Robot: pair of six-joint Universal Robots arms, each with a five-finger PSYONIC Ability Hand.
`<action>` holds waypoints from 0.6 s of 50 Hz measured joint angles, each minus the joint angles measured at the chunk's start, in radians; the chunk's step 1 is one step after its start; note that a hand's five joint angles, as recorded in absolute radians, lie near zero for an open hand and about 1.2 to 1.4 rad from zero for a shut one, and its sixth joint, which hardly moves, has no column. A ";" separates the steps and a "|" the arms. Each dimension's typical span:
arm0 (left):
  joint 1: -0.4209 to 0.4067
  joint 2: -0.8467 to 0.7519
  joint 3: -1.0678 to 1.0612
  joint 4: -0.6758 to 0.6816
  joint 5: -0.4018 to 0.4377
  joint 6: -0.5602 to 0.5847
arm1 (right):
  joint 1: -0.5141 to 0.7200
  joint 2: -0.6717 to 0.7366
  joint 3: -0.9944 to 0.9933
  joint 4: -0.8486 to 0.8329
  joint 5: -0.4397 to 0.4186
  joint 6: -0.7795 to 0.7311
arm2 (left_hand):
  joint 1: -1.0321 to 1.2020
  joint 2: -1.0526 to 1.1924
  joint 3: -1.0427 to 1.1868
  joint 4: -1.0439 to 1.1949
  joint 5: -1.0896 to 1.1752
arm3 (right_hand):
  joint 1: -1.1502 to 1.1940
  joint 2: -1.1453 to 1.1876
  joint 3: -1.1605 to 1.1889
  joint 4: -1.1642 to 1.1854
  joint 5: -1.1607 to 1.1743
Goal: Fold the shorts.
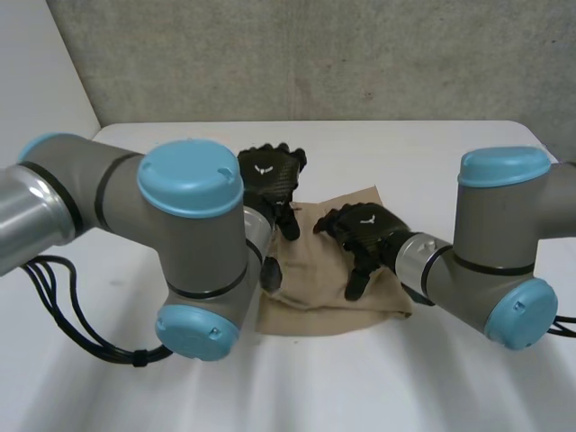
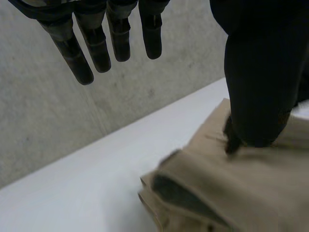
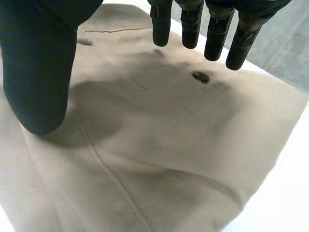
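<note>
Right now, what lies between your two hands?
A bare strip of the shorts, seen in the head view; the left hand is at their far corner, the right hand over their middle.

I count one pair of shorts, lying as a single tan bundle on the one table in front of me. I see two arms, a left arm and a right arm, each ending in one hand, so two hands: the left hand and the right hand. On the cloth I make out one dark button, and behind it all stands one wall.
</note>
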 measured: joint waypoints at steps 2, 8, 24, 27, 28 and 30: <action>-0.001 -0.023 -0.004 -0.002 -0.001 -0.024 | -0.002 -0.016 -0.014 0.018 0.048 0.009 | 0.000 -0.003 0.000 0.000 0.000 | 0.000 0.000 0.000 0.000 0.000; -0.006 -0.060 -0.006 -0.005 0.000 -0.054 | -0.017 -0.047 -0.049 0.054 0.171 0.021 | 0.000 -0.003 0.000 0.000 0.000 | 0.000 0.000 0.000 0.000 0.000; -0.021 -0.155 -0.007 -0.018 -0.004 -0.014 | -0.041 -0.006 -0.063 0.054 0.199 0.017 | 0.000 -0.003 0.000 0.000 0.000 | 0.000 0.000 0.000 0.000 0.000; -0.019 -0.171 -0.007 -0.028 -0.011 0.025 | -0.041 0.024 -0.066 0.052 0.183 0.012 | 0.000 -0.003 0.000 0.000 0.000 | 0.000 0.000 0.000 0.000 0.000; -0.018 -0.179 -0.008 -0.035 -0.020 0.055 | -0.041 0.040 -0.069 0.052 0.171 0.010 | 0.000 -0.003 0.000 0.000 0.000 | 0.000 0.000 0.000 0.000 0.000; -0.016 -0.184 -0.008 -0.041 -0.031 0.083 | -0.041 0.053 -0.073 0.052 0.158 0.008 | 0.000 -0.003 0.000 0.000 0.000 | 0.000 0.000 0.000 0.000 0.000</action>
